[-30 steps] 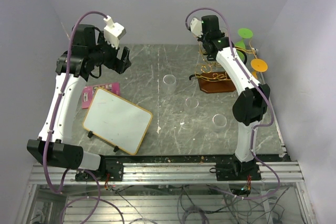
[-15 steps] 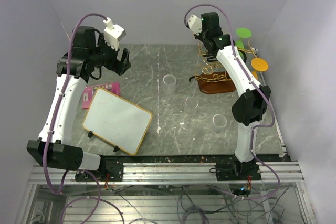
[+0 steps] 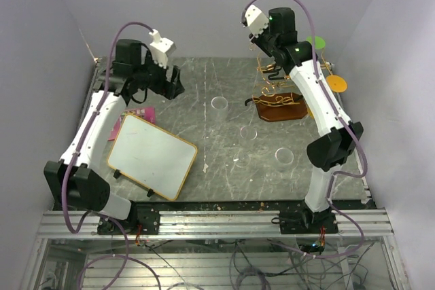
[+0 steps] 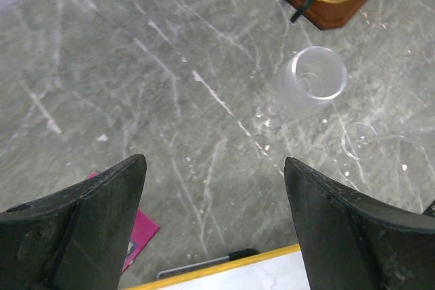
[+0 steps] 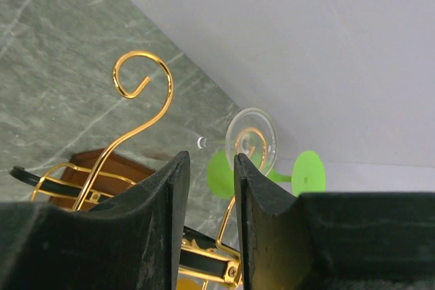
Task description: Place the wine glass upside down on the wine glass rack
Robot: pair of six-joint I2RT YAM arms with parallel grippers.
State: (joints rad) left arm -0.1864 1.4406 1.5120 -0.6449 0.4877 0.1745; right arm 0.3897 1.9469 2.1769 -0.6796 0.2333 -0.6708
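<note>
Board: a white board [image 3: 151, 156] lay near left on the table [image 3: 204, 79], well apart from the work.
Loose glasses: several clear ones [image 3: 284, 157] stood or lay mid-table, on the near side of the rack [image 3: 279, 109]. Any way back for the right arm should pass above them.
Left gripper: it [image 4: 214, 162] hung spread wide over the left of the table with nothing between its fingers. It was moving toward the loose glasses.
Right gripper: it [image 5: 211, 156] was high at the rack, jaws a narrow gap apart, nothing seen pinched between them.
Wine glass: its clear foot [image 5: 251, 139] showed just beyond the fingertips, seemingly resting on the gold wire. The bowl was hidden, so full seating could not be told.
Step, as judged: letting go and backing off.
Doing it well: widen the jaws fully first, then draw straight back and slowly — the curled hook [image 5: 167, 85] stood just beside one finger and would snag.
Far side: green feet [image 5: 307, 173] hung behind the glass — no sideways sweep toward them.
</note>
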